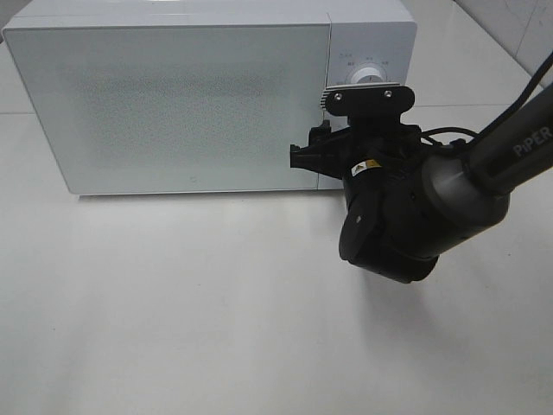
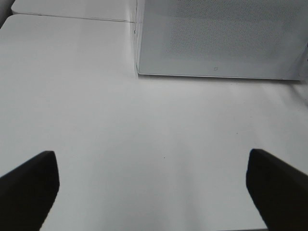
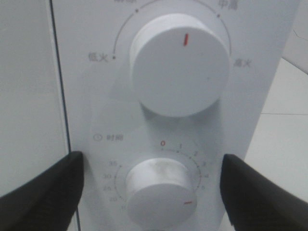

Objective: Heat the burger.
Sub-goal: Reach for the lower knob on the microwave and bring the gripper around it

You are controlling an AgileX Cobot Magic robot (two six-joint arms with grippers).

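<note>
The burger is out of view. The white microwave stands at the back of the table with its door shut; its lower front also shows in the left wrist view. My right gripper is up against the microwave's control panel. In the right wrist view it is open, with one finger on each side of the lower timer knob, apart from it. The knob's red mark points to the lower right. The power knob sits above. My left gripper is open and empty over the bare table.
The white tabletop stretches in front of the microwave. My right arm comes in from the right edge. A seam in the table surface runs to the left of the microwave.
</note>
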